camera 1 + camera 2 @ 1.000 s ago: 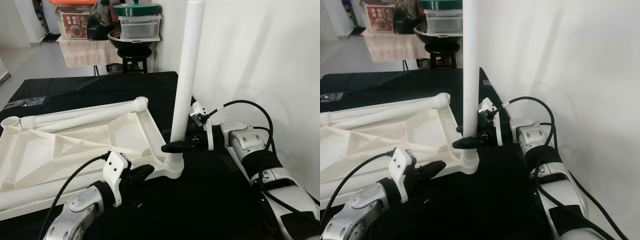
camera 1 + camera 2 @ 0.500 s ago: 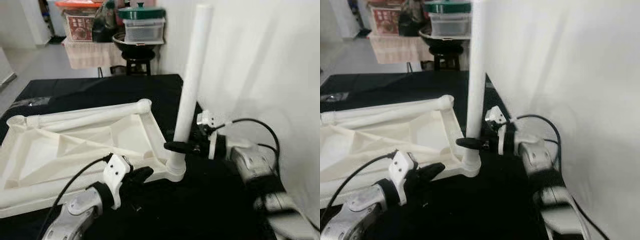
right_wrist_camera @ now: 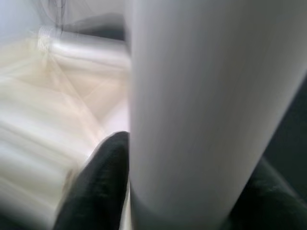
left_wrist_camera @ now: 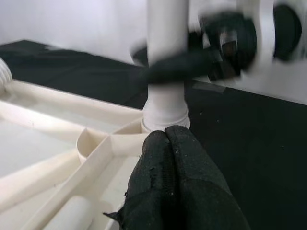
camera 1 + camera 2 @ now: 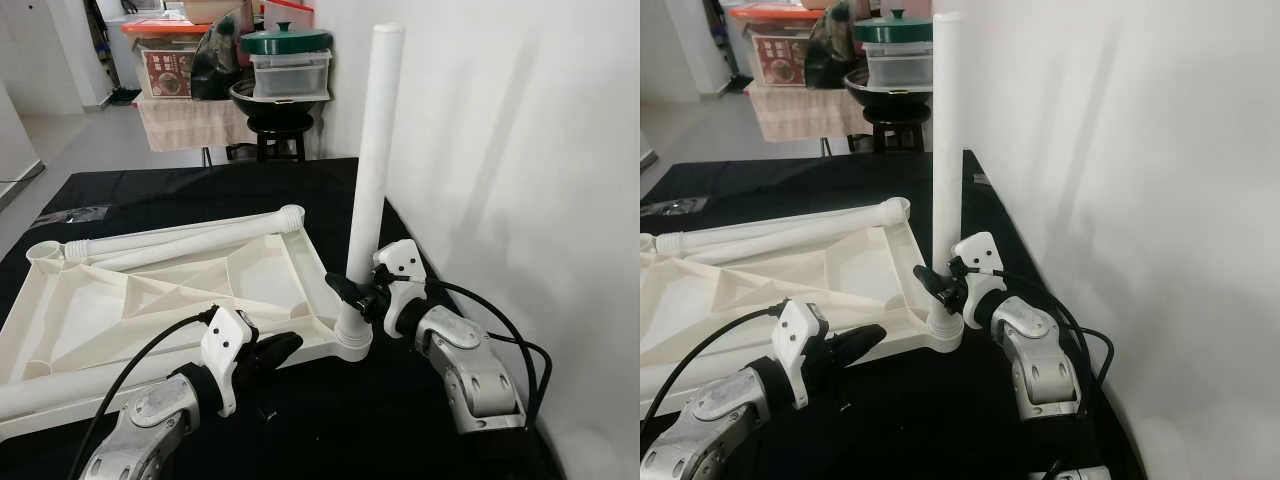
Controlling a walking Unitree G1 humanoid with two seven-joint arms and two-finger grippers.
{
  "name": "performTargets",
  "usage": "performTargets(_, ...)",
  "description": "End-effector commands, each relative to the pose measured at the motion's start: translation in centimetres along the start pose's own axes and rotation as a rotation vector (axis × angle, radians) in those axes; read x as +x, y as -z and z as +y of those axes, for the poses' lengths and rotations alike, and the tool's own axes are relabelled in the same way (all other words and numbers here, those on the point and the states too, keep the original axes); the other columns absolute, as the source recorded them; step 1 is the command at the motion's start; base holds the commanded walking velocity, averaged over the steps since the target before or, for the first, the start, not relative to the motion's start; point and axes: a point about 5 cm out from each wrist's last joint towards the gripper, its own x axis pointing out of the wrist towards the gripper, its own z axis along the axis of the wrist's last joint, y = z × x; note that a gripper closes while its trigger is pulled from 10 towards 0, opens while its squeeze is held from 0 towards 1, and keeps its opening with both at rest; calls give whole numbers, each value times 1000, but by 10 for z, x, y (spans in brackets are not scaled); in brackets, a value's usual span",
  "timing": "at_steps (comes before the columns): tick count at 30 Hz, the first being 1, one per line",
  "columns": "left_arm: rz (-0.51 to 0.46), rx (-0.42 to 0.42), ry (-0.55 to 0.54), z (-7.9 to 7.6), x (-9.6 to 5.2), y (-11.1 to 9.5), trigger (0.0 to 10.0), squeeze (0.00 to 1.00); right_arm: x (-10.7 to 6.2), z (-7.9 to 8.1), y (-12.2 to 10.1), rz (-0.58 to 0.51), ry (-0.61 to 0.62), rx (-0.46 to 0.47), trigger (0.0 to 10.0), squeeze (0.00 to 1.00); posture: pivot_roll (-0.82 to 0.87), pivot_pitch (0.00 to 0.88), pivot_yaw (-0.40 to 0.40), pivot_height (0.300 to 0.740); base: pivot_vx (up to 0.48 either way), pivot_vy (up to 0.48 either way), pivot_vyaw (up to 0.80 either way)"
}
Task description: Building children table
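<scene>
the right hand (image 5: 347, 292) is gripping the upright white plastic table leg (image 5: 371, 165) at the upturned white plastic tabletop (image 5: 150, 300)'s corner socket (still seating it, i'd say); the closed left hand (image 5: 272, 350) is hovering by the rim.

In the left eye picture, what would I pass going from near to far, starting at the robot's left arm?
Left gripper → upside-down white tabletop → loose table leg lying across its far edge → black cloth → stool stacked with containers.

1. Table top (image 5: 150, 300): cream-white plastic, lying upside down on the black surface, ribbed underside showing;
2. Upright leg (image 5: 370, 170): white tube, standing in the near right corner socket;
3. Loose legs (image 5: 180, 235): lying along the far rim.
</scene>
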Motion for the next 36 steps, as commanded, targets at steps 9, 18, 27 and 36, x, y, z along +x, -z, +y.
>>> performTargets(9, -10, -32, 16, 2, 2, 2, 9529, 0, -12, 0, -42, -151, -562, -71, 10000, 0, -73, 0, -32, 740, 0, 0, 0)
performTargets(18, -15, -43, 25, 0, 5, 2, 9725, 0, 4, -30, -54, -91, -662, -75, 1216, 0, -64, 0, -30, 740, 0, 0, 0)
performTargets(27, -20, -46, 32, 0, 8, 2, 10000, 0, 3, -31, -67, -149, -750, -46, 0, 0, -71, 0, -40, 740, 0, 0, 0)
performTargets(36, -29, -52, 33, 4, 5, 0, 9961, 0, 10, -12, -21, -110, -110, 50, 0, 0, -118, 0, -11, 740, 0, 0, 0)
